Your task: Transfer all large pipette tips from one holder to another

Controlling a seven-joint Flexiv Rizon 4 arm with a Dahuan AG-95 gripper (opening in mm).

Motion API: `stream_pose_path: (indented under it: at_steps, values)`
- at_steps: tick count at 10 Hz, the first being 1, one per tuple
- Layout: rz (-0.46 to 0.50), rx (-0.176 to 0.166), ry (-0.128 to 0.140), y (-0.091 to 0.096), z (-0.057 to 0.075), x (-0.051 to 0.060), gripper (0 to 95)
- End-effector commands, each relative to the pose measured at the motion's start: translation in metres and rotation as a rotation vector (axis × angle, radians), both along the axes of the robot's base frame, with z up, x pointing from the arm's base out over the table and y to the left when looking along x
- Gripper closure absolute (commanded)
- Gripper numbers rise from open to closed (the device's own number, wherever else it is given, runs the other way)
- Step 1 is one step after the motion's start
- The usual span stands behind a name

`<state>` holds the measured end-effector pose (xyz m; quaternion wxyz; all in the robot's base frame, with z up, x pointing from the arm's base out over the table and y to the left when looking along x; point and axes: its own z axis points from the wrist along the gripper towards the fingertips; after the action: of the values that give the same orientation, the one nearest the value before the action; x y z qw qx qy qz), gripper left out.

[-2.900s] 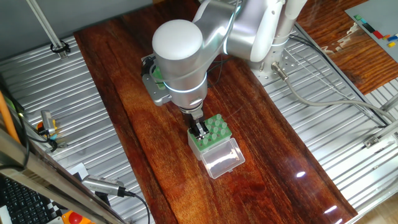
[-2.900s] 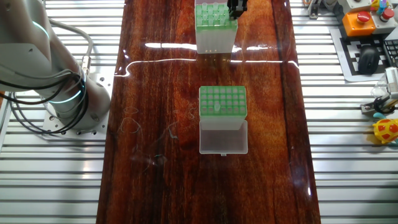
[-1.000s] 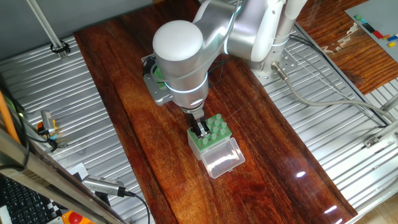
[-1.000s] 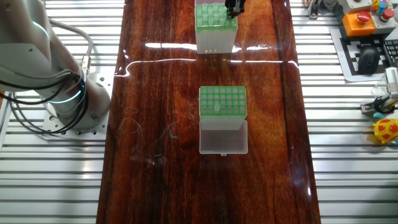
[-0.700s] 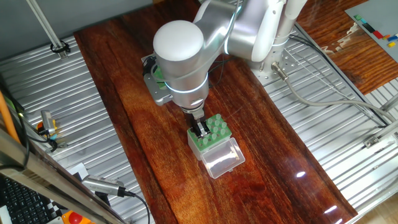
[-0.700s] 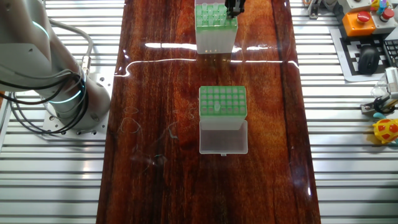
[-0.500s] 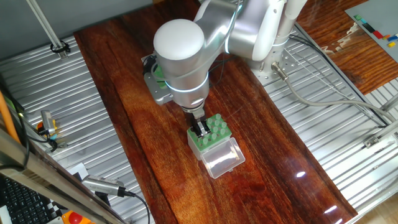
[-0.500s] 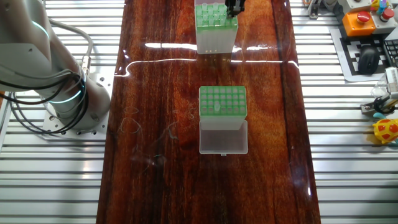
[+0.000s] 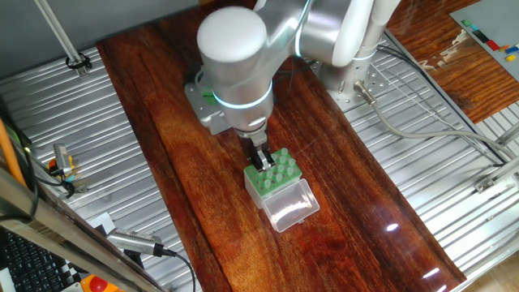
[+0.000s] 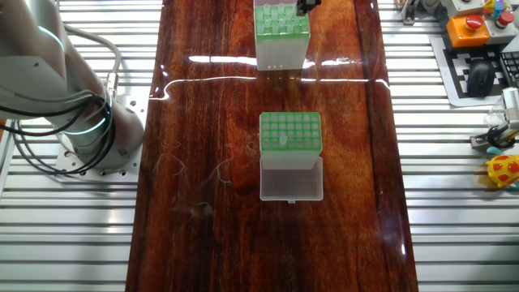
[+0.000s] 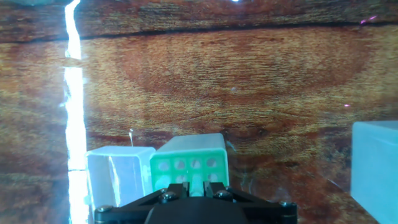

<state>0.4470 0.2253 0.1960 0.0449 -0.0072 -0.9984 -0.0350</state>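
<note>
One hand (image 11: pixel 194 186) pinching tip (image 11: pixel 195 184); vertical

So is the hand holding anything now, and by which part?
Apparently one pale translucent conical pipette tip, pinched near its wide top end in the hand, above the clear-sided green-topped holder.

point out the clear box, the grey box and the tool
clear box (image 9: pixel 277 170), one fixed view, green top
grey box (image 10: pixel 290 132), the other fixed view, green top
tool (image 9: pixel 261 161), one fixed view, between fingertips
</note>
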Motion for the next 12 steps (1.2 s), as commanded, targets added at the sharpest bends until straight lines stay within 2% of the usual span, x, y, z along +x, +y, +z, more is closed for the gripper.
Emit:
stream_pose_path:
  at_steps: [1, 4, 7, 12]
  values:
    - [0.012, 0.001, 0.002, -0.002, 0.015, -0.001, 95.0]
    - [0.024, 0.002, -0.002, -0.004, 0.041, -0.005, 95.0]
    - [0.028, 0.002, -0.001, -0.002, 0.055, -0.006, 95.0]
    - [0.048, 0.005, -0.004, -0.007, 0.063, -0.008, 95.0]
